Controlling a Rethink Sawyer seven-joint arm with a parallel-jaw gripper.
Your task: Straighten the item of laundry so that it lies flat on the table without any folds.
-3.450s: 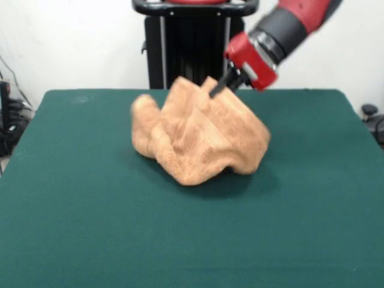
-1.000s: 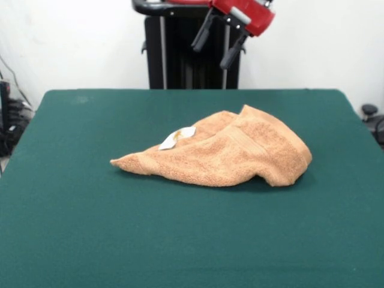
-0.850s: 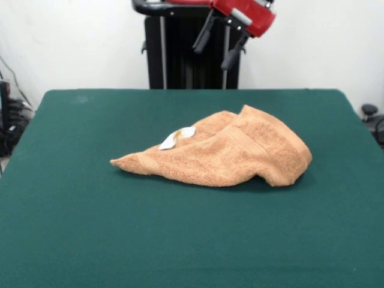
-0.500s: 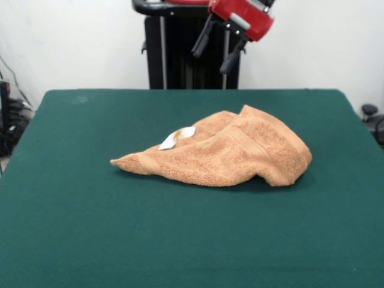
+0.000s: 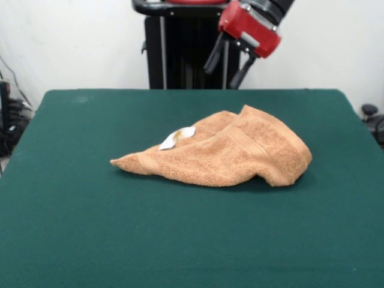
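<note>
Towel (image 5: 231, 159): soft, light, floppy, still folded over.
Grab spot: the pointy corner on the table (image 5: 72, 228).
Gripper (image 5: 223, 69): jaws spread, holding nothing.

Light orange-tan terry-cloth hand towel (image 5: 225, 157) lying folded over itself in a roughly triangular heap on the large dark green cloth-covered table (image 5: 90, 228). A small white label (image 5: 177, 137) shows on its upper layer. The red and black gripper (image 5: 225, 65) hangs above the far edge, fingers (image 5: 242, 71) spread, clear of the towel.
</note>
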